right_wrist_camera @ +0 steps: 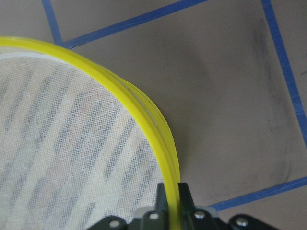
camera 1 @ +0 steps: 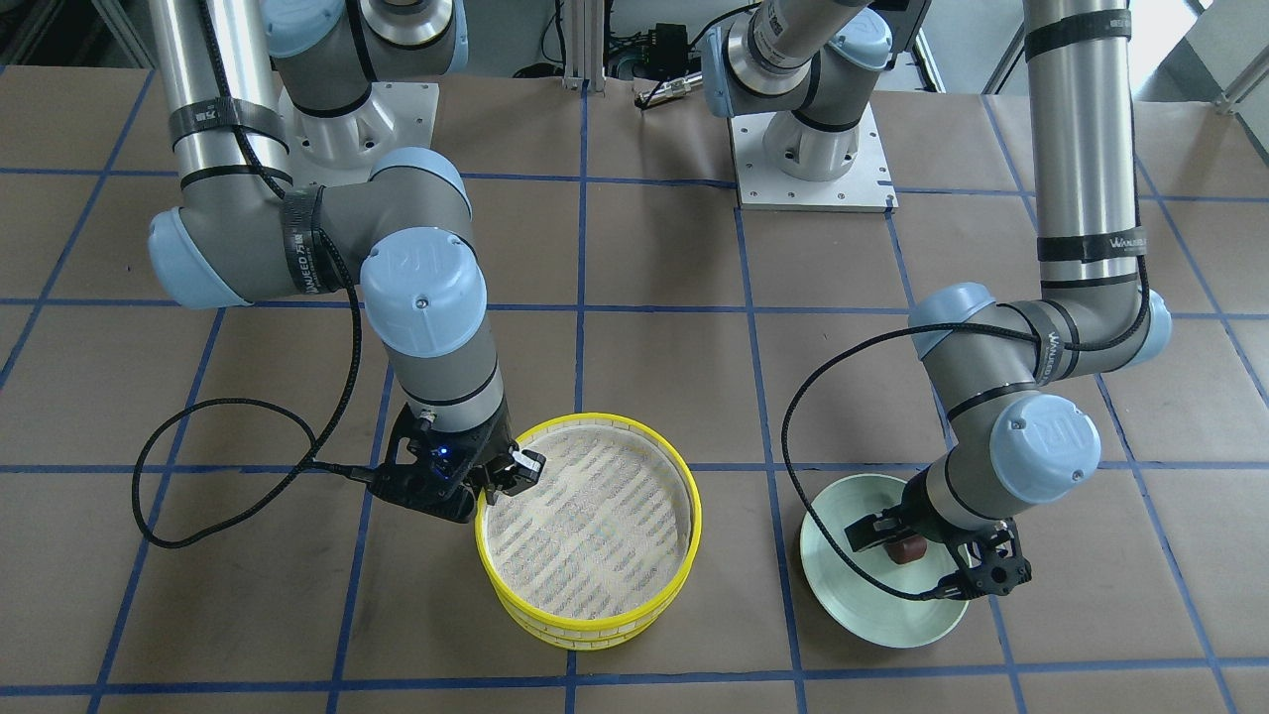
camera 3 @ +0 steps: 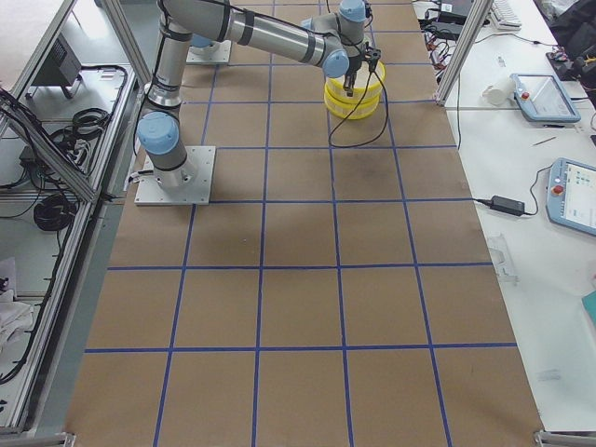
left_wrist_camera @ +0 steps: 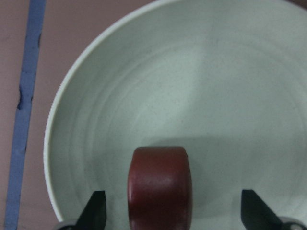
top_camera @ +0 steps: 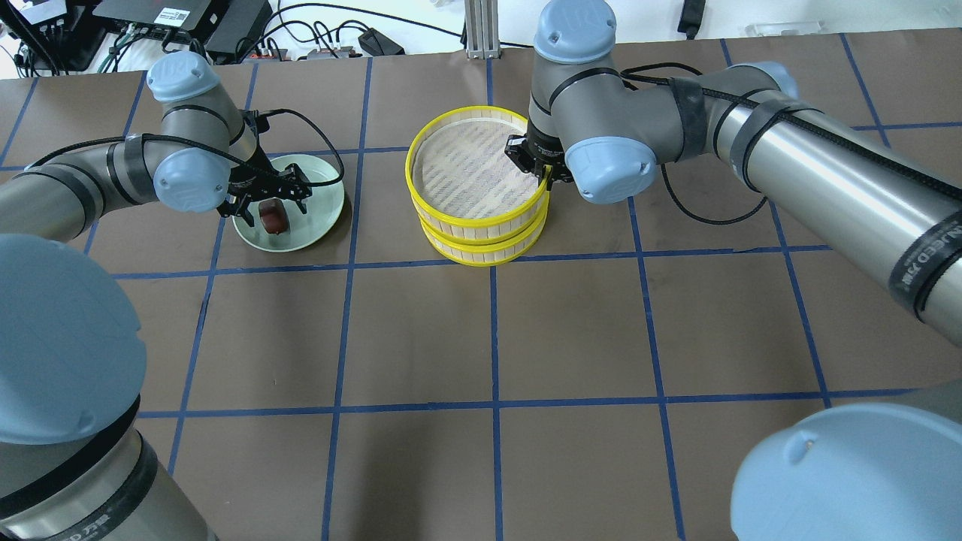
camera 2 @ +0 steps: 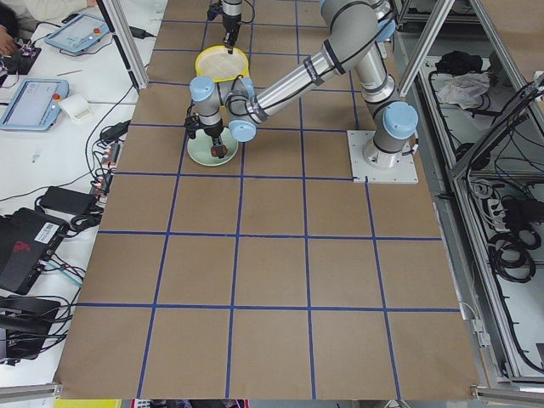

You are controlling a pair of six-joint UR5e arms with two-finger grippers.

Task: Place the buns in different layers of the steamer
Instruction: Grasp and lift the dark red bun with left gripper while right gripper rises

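The dark reddish-brown bun [top_camera: 272, 218] lies on the pale green plate [top_camera: 319, 199]. My left gripper [top_camera: 269, 207] hangs low over it, open, with one finger on each side of the bun [left_wrist_camera: 159, 184] and clear of it. Two yellow-rimmed steamer trays are stacked, the upper tray [top_camera: 481, 217] on the lower tray [top_camera: 481, 258]. The upper tray's mesh floor is bare. My right gripper [right_wrist_camera: 173, 191] is shut on the upper tray's yellow rim [right_wrist_camera: 158, 134], on the side next to the right arm. The cream-white bun shows in no view.
The brown paper table has a blue tape grid [top_camera: 492, 330]. The plate [camera 1: 872, 610] sits about one grid square from the steamer stack [camera 1: 684, 516]. Both arm bases [camera 1: 813, 169] stand at the robot's side of the table. A black cable [camera 1: 198, 476] loops beside the right wrist.
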